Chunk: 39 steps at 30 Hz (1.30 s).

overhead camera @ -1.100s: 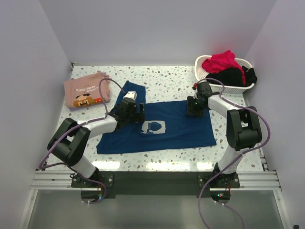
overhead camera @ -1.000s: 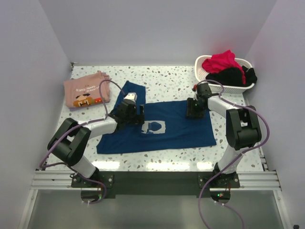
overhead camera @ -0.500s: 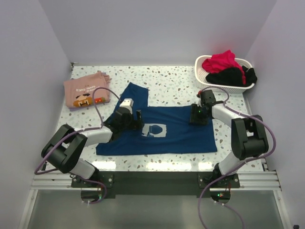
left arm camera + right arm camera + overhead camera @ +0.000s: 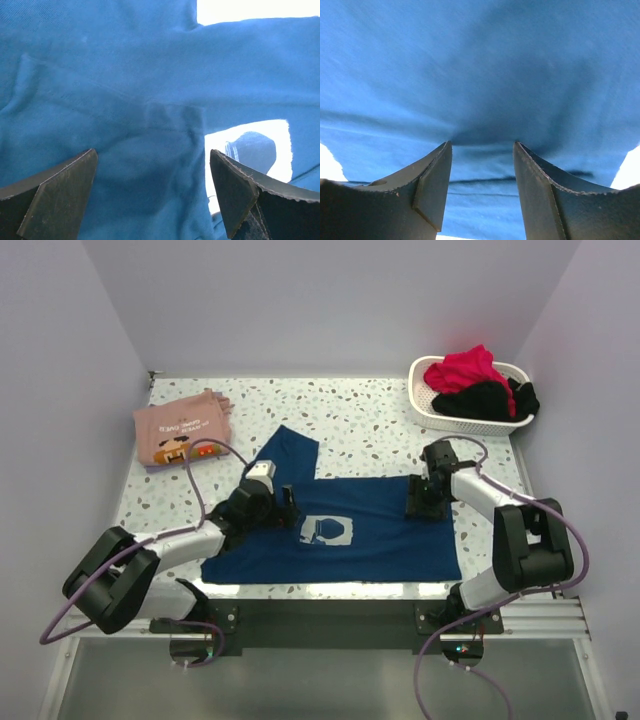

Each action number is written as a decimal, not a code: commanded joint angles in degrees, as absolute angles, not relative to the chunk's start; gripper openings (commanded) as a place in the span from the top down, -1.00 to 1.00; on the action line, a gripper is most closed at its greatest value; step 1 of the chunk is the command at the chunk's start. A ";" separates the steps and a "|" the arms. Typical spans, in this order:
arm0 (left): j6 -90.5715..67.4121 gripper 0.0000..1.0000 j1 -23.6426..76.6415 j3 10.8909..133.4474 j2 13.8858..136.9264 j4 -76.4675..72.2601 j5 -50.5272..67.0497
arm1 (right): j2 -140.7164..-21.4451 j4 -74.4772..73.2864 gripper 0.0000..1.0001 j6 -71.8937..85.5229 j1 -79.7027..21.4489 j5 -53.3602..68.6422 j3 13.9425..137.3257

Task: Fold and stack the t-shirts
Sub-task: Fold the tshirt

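— where's the dark blue t-shirt (image 4: 385, 538) right now?
— lying spread out on the table (image 4: 370, 425), close to the near edge, with the pale square print (image 4: 326, 531) facing up. one sleeve sticks out toward the far side, just beyond my left hand (image 4: 289, 508).
— and that left hand?
— released, fingers spread wide. it sits low over the cloth just left of the print. my wrist view shows blue fabric and a seam between the two fingers, with nothing pinched.
— your right hand (image 4: 421, 508)?
— down on the shirt's far right corner. the fingers (image 4: 432, 185) stand part-way apart, and the cloth puckers into a dark crease right at their tips. i cannot tell whether i'm gripping a fold there or only pressing on it.
— the other tee?
— the salmon-pink t-shirt (image 4: 180, 428) lies folded at the far left of the table, cartoon print up, well apart from the blue one.
— anything else out there?
— a white basket (image 4: 430, 412) in the far right corner, holding red and black clothes.
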State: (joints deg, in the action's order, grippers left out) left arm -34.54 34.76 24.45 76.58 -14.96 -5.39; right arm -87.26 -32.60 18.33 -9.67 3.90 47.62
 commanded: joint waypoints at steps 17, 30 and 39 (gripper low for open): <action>-22.07 -1.00 22.77 62.48 85.33 8.43 -6.42 | -89.38 -38.24 -0.40 12.39 3.42 10.19 70.40; -19.07 -1.00 22.50 72.42 92.90 11.34 -4.22 | -101.33 -31.73 -0.32 12.74 8.35 9.93 74.18; -18.46 -1.00 22.41 71.72 93.16 12.22 -4.22 | -103.80 -26.64 -0.13 13.18 8.35 8.61 71.81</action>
State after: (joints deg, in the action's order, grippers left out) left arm -20.16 22.52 70.08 93.25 12.12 -4.58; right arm -103.74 -30.46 13.39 8.27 8.64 71.77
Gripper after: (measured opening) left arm 0.997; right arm 0.580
